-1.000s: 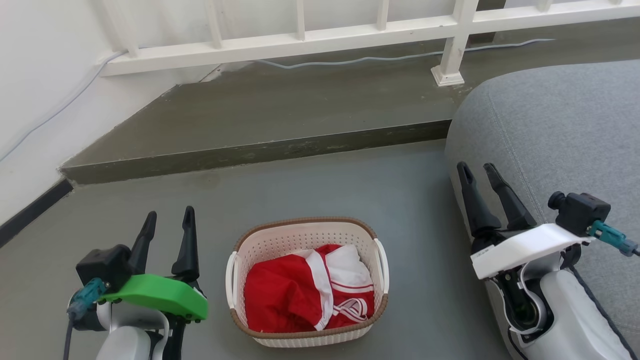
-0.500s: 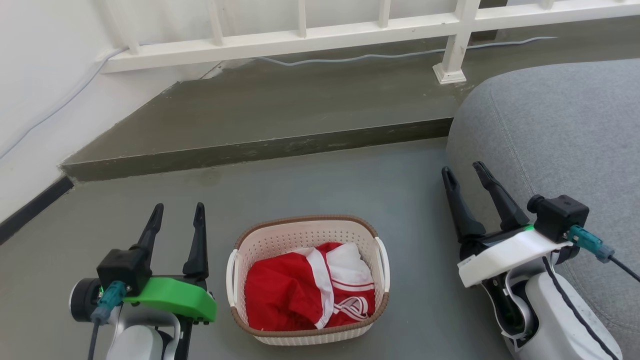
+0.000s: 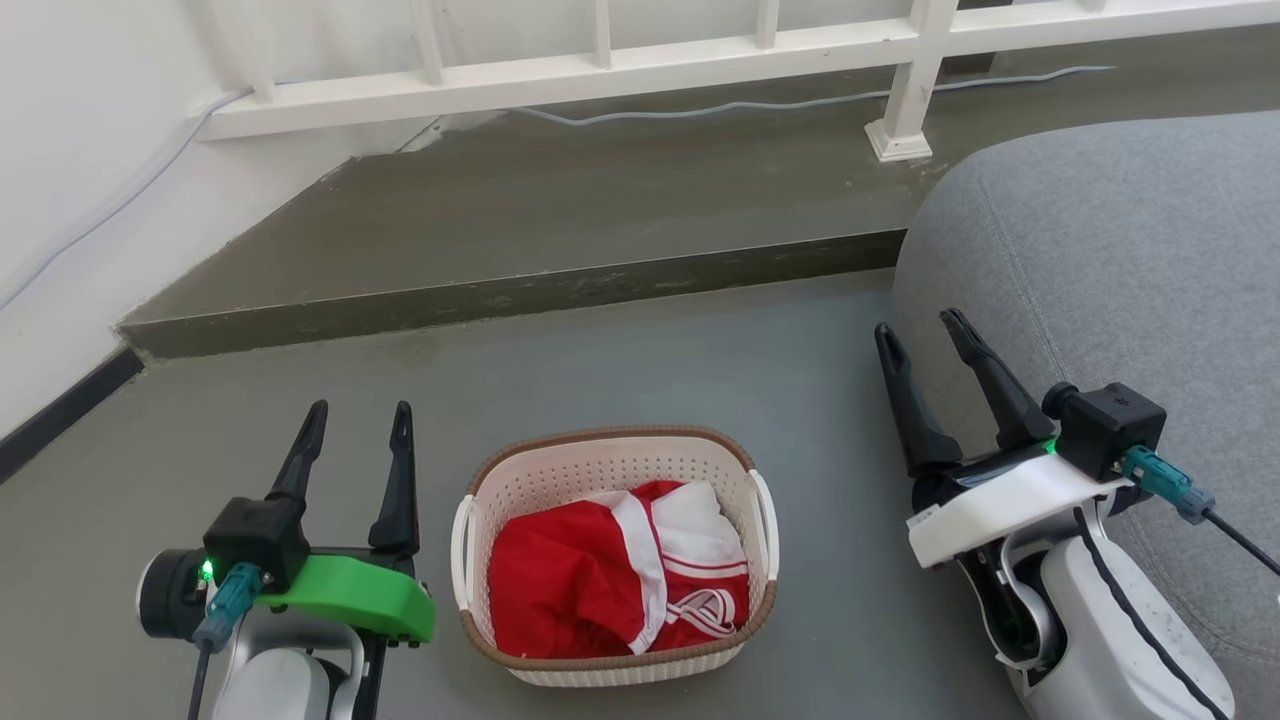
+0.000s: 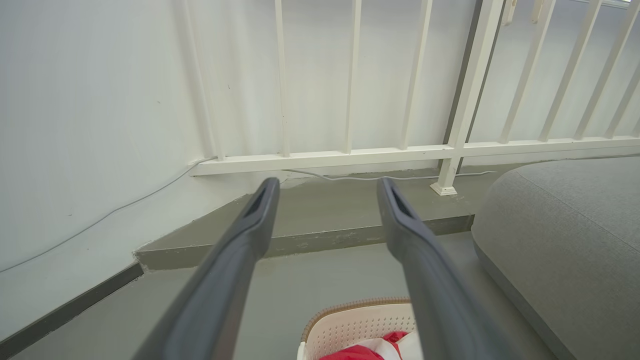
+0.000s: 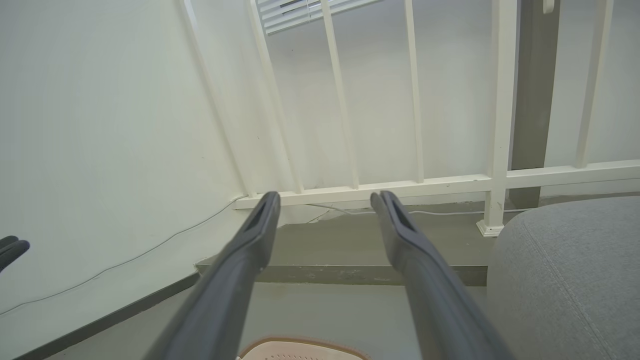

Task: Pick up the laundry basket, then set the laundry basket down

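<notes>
The laundry basket [image 3: 590,470] sits on the grey floor between my two arms, cream-white and perforated with a brown rim and white loop handles, holding red and white clothing [image 3: 620,585]. My left gripper [image 3: 358,420] stands open to the basket's left, apart from it. To the right my right gripper [image 3: 918,328] is open too, beside the sofa, nothing between its fingers. In the left wrist view the basket's rim [image 4: 357,305] peeks in at the bottom between the open left gripper [image 4: 327,186]. The right wrist view shows the rim [image 5: 300,345] below the open right gripper [image 5: 325,199].
A grey sofa [image 3: 1120,260] fills the right side, close to my right arm. A raised concrete step [image 3: 520,290] crosses behind the basket, with a white railing [image 3: 600,70] and a cable [image 3: 700,110] on it. A white wall [image 3: 70,180] is at left.
Both grippers have moved slightly up the view and the right one inward toward the basket. The basket has stayed on the floor; the camera shifted a little.
</notes>
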{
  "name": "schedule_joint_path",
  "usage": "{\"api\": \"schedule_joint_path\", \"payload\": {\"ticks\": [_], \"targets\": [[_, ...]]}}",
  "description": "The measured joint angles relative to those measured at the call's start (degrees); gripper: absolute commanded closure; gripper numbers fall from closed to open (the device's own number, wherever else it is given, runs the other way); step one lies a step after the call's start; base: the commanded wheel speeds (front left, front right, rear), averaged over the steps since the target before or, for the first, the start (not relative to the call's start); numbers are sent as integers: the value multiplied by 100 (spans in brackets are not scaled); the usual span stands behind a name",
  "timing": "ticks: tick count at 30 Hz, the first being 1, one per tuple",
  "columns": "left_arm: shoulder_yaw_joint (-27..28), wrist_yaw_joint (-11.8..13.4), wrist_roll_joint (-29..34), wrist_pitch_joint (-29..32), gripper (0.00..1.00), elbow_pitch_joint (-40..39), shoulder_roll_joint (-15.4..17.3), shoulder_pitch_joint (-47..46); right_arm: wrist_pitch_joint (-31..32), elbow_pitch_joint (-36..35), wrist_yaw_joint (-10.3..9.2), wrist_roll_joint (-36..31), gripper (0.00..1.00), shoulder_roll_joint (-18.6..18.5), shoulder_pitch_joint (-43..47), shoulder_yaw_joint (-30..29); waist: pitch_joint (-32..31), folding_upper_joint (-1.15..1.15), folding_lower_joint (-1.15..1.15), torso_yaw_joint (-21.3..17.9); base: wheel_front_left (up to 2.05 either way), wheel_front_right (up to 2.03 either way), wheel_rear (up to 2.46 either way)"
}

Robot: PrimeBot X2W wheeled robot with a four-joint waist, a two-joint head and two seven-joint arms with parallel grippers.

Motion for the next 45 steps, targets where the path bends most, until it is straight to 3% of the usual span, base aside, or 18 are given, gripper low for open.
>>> {"api": "schedule_joint_path", "payload": {"ticks": [28,45], "targets": [[213,-134,0,-15,0,-19,-113,-105,-1,73,53,-193,0,152,-1,-166,166,0,0,-23,0,0,0],[371,-210,-3,-15,0,-94,-125,-295,-1,34,69,-265,0,216,-162,-271,738,0,0,-84,0,0,0]]}}
